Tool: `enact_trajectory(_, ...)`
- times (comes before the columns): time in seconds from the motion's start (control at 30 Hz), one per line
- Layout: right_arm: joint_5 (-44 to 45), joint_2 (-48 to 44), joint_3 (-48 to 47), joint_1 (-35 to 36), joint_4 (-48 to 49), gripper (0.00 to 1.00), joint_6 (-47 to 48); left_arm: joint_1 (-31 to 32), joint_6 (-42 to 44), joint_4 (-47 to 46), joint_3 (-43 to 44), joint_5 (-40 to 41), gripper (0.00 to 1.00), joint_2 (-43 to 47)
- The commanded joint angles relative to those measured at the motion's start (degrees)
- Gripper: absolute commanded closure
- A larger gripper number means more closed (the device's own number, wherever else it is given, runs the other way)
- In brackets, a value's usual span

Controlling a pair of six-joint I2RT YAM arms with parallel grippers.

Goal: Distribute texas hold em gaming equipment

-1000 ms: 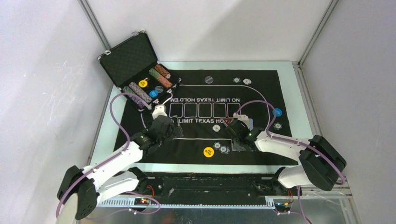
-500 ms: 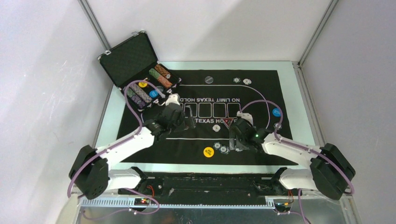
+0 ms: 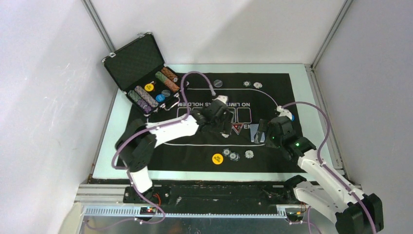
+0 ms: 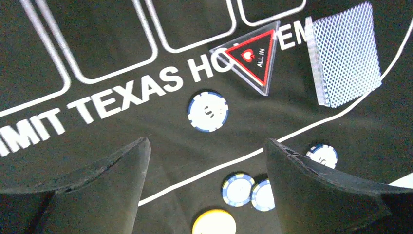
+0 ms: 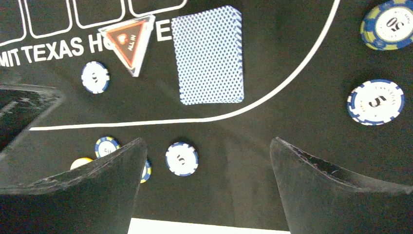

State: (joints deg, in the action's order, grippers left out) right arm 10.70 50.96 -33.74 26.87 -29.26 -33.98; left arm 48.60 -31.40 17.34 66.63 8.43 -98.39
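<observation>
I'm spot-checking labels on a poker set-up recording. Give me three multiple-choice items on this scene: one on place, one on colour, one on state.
1. Seen from the robot's side, where does the blue-backed card deck lie relative to the red-black triangle marker? A left of it; B right of it; C on top of it.
2. What colour is the large round disc by the near edge of the black mat? A yellow; B red; C green.
3. The right tool is: A shut on something; B shut, empty; C open, empty.

Answers: B, every view shows the deck to the marker's right; A, it is plainly yellow; C, its jaws stand wide apart with nothing between.
</observation>
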Motion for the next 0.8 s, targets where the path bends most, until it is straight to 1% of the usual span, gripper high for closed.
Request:
enact_trajectory(0.0,-3.41,-2.15,2.08,-4.42,-0.25,0.0,2.64,2.37,5.58,5.18,6.96,-1.04,0.08,-6.55)
enact_trajectory(0.07,-5.21,-3.24,3.17,-5.83,0.78,0.01,2.75,2.52,6.15,6.4,9.45,-1.73,0.11,-9.05)
enact_trajectory(0.27,-8.34,-4.18,4.64,-7.95,1.9,0.0,2.95,2.94,7.71,8.81,11.37,-2.24,0.2,-13.5)
enact_trajectory(0.4,-9.1,-4.06,4.98,-8.23,2.3,0.0,3.1,3.09,7.77,8.53,11.91,-0.96,0.23,-14.76)
enact_trajectory(0.77,-8.93,-4.2,5.21,-8.42,2.44,0.0,3.07,3.21,7.79,8.45,14.86,1.49,0.26,-17.55)
